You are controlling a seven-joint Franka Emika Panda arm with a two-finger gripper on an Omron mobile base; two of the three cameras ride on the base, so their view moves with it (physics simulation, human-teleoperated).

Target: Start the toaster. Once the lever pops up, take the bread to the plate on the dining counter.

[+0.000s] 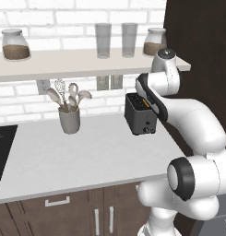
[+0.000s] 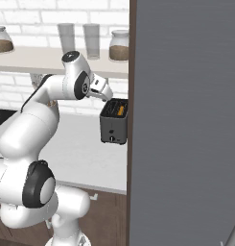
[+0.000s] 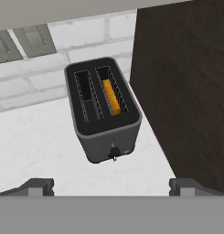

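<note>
Item: toaster (image 3: pixel 104 109), small black box, two slots on top, standing on the white tabletop (image 1: pixel 86 156) against the brick wall, just beside a dark cabinet side (image 3: pixel 186 91). Judged rigid, moderately heavy and stable; not to be lifted, only its lever (image 3: pixel 114 153), a small dark tab low on the front face, pressed down.

Item: bread (image 3: pixel 111 97), one slice set on edge in the right-hand slot, only its orange-brown top edge showing. Judged light, stiff once toasted, crumbly and likely hot; take hold across the flat faces at the exposed top edge, gently.

Item: gripper (image 3: pixel 111 187), poised above and in front of the toaster, jaws spread wide, holding nothing.

Nearby: grey utensil cup (image 1: pixel 69 117), apparently well apart.
</note>
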